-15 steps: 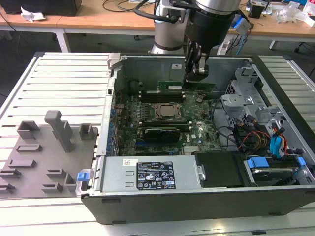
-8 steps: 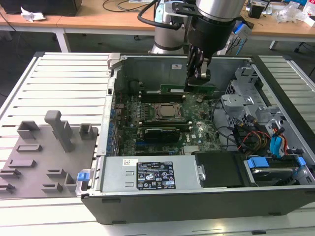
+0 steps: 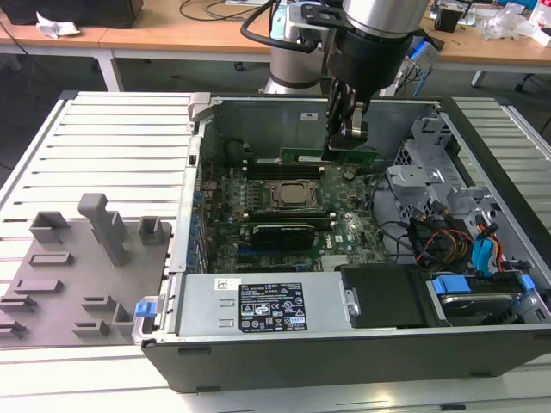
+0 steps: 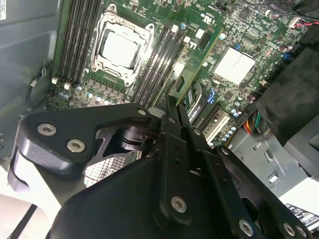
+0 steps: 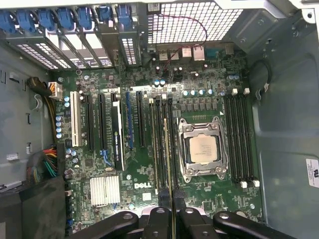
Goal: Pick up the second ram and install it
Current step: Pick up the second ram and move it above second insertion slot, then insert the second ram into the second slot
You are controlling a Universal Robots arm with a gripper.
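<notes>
Ram sits clenched in our fingers, seemingly above the slots beside the processor socket; we should lower squarely.

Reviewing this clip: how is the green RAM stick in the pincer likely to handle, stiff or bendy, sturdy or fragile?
The second ram looks like a thin flat board held edge-on and straight in the pincer, so probably stiff and light. Its thin edge, seen in the second wrist view, suggests it could crack or twist if pushed off-line above the motherboard.
</notes>
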